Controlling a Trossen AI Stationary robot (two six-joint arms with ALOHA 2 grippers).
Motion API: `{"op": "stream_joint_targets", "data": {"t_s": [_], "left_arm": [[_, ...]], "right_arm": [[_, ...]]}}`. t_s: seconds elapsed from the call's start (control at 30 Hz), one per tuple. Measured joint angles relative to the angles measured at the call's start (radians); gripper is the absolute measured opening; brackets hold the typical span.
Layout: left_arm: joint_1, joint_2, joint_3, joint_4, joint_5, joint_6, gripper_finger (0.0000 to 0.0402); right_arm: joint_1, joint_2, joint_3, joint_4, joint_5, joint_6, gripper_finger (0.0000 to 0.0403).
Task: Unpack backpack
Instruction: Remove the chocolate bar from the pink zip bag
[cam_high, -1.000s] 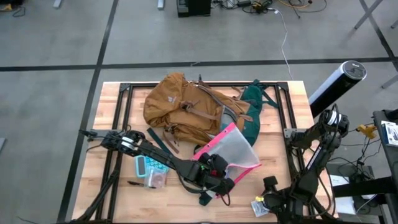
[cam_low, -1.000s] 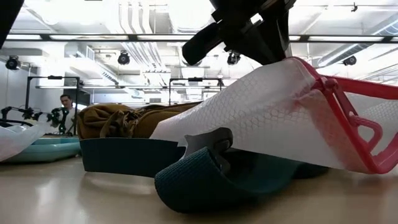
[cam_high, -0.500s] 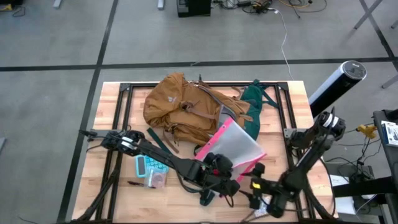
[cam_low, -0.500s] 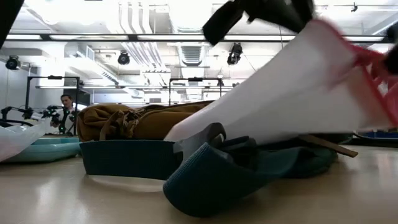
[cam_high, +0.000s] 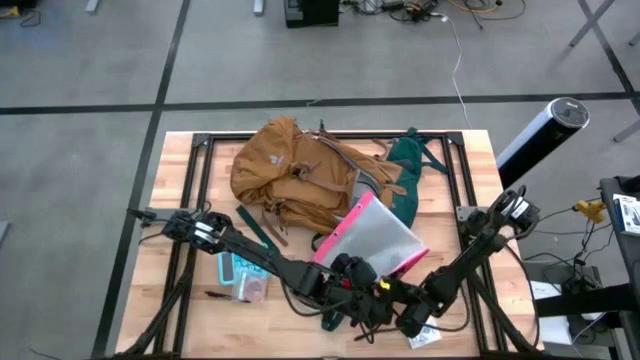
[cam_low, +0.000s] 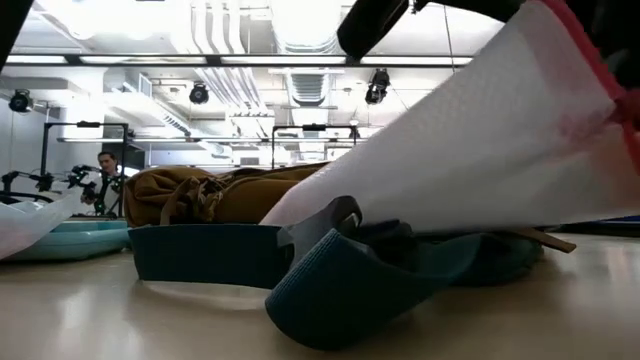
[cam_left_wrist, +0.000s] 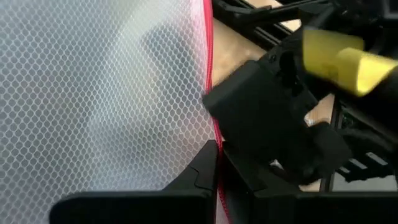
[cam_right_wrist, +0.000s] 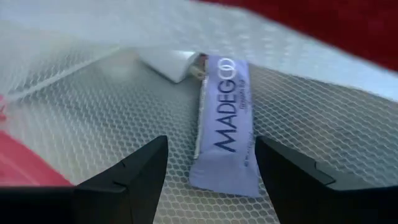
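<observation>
The mustard-tan backpack (cam_high: 290, 175) lies at the table's far middle, its dark green back panel (cam_high: 412, 170) to the right and a green strap (cam_low: 340, 285) curling toward the near edge. A clear pink-edged zip pouch (cam_high: 372, 235) slopes up from it. My left gripper (cam_high: 352, 272) is shut on the pouch's near edge. My right gripper (cam_high: 405, 310) stands open just right of it at the pouch's near side. Its fingers (cam_right_wrist: 124, 180) stand on either side of a lilac sachet (cam_right_wrist: 225, 138) seen through the pouch's open mouth. My left gripper pinches the pouch's pink edge (cam_left_wrist: 209, 124) between its two fingers, slanting down from the near left. The pouch is raised at this end and tilted; its far end (cam_low: 290, 210) stays low by the backpack. My right gripper: whether its fingers touch the pouch wall I cannot tell.
A teal calculator (cam_high: 243, 268), a small clear bag (cam_high: 252, 289) and a pen (cam_high: 215, 294) lie near the left front. A white packet (cam_high: 425, 336) lies at the near right edge. A person (cam_low: 105, 165) stands in the room beyond.
My right gripper has swung from the near right corner toward the table's left, turning as it went, up to the pouch beside my left gripper. My left gripper has lifted the pouch's near edge a little higher, so the pouch stands steeper.
</observation>
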Motion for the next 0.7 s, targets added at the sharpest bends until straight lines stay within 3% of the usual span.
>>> {"op": "stream_joint_targets", "data": {"t_s": [0.17, 0.3, 0.43, 0.6, 0.7], "left_arm": [[-0.005, 0.002, -0.011, -0.01, 0.003, -0.004, 0.0], [-0.008, 0.004, -0.017, -0.025, -0.006, -0.008, 0.0], [-0.01, 0.005, -0.025, -0.046, -0.018, -0.013, 0.0], [-0.014, 0.004, -0.034, -0.06, -0.013, -0.049, 0.0], [-0.016, 0.001, -0.041, -0.061, -0.01, -0.074, 0.0]], "right_arm": [[-0.009, 0.065, 0.0, 0.093, 0.002, -0.042, 0.0225], [-0.031, 0.096, 0.002, 0.095, 0.0, 0.002, 0.0198], [-0.052, 0.117, 0.002, 0.101, -0.006, 0.015, 0.0137], [-0.053, 0.11, 0.001, 0.109, -0.011, -0.037, 0.0028], [-0.048, 0.082, -0.001, 0.1, -0.03, -0.081, 0.001]]}}
